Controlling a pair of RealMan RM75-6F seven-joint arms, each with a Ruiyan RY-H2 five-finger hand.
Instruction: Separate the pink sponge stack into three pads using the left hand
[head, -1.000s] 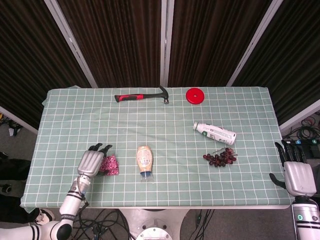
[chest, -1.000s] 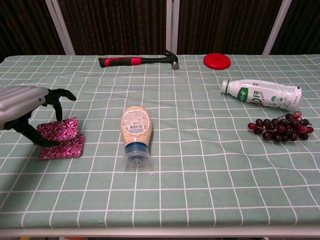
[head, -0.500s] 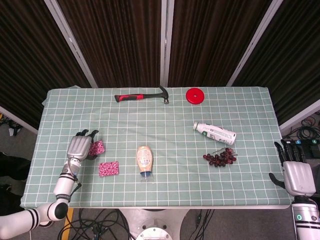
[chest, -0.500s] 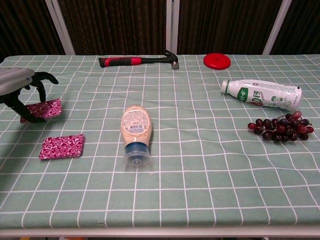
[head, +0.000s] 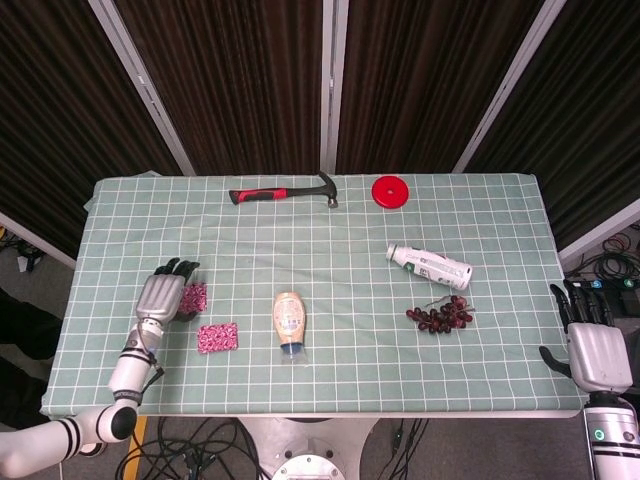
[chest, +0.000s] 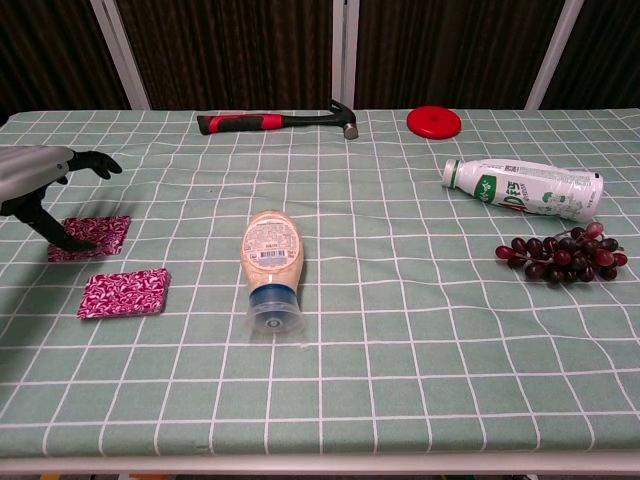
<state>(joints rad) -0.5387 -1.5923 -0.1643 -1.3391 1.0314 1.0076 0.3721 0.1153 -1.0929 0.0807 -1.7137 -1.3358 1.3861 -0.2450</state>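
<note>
**Two pink pads lying apart near the tabletop's left edge**

You are looking at two pink pieces with a dark red mottled pattern. The near pad (chest: 124, 293) is lying flat and alone on the green checked tabletop (head: 340, 250), left of the sauce bottle (chest: 270, 260). The far pad (chest: 92, 237) is sitting just behind it, a clear strip of cloth between them. Whether the far pad is one layer or two, you cannot tell from either view.

Your left hand (chest: 40, 185) is hovering over the far pad. The chest view is showing the thumb reaching down to the pad's top face while the dark fingers (chest: 95, 163) are arching above it, spread apart. From that, you cannot tell whether the hand is pinching the pad or only touching it. The head view is showing the same hand (head: 163, 297) from above, covering the pad's left part.

Only the head view is showing your right hand (head: 590, 345), hanging off the tabletop's right edge with its fingers straight and apart, holding nothing.

The pads are lying close to the left edge. Open cloth is stretching behind them toward the hammer (head: 283, 192). The red disc (head: 391, 191), the white bottle (head: 430, 267) and the grapes (head: 440, 315) are all lying on the right half.
</note>
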